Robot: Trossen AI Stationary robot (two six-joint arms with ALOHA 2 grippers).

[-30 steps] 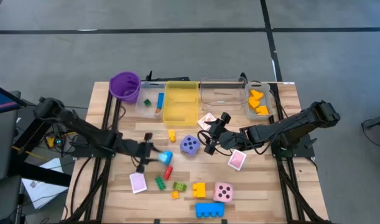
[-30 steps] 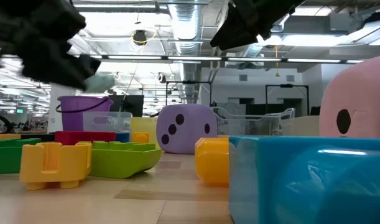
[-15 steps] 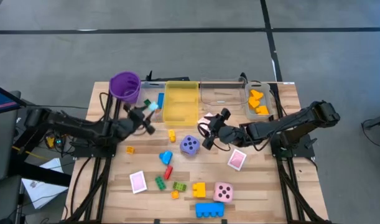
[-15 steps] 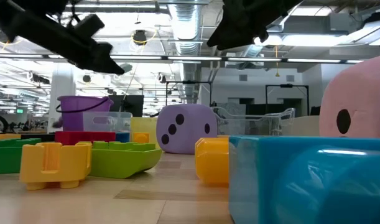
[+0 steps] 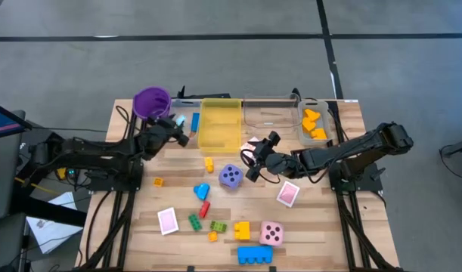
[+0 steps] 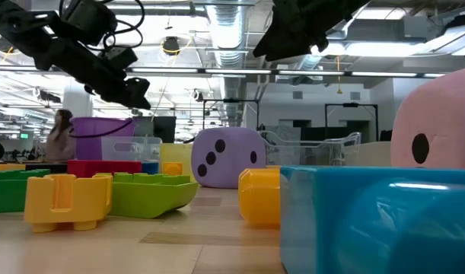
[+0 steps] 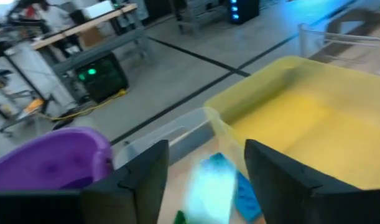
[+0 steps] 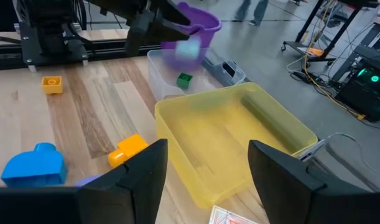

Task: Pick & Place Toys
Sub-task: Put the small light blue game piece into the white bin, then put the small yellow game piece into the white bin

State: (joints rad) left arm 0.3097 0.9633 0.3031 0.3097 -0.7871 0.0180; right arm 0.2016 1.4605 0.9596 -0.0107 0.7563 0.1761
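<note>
Dropping from open left end effector (image 5: 175, 125), pale-blue blurred brick (image 7: 208, 186)

left claw (image 5: 172, 125): swung from mid-table to clear bin (image 5: 179, 130) | light-blue brick (image 7: 209, 184): released, falling

We see a wooden worktop (image 5: 147, 242). Along its far edge stand a purple cup (image 5: 150, 103), a clear bin (image 5: 181, 123), a yellow bin (image 5: 219, 125), a second clear bin (image 5: 270, 113) and a third one holding orange bricks (image 5: 314, 122). Spread across the middle and near side lie a purple die (image 5: 230, 177), a pink die (image 5: 271, 233), three pink-backed cards (image 5: 168, 221), a big blue brick (image 5: 255, 255), and small yellow, orange, red, green and blue bricks (image 5: 203, 192).
</note>
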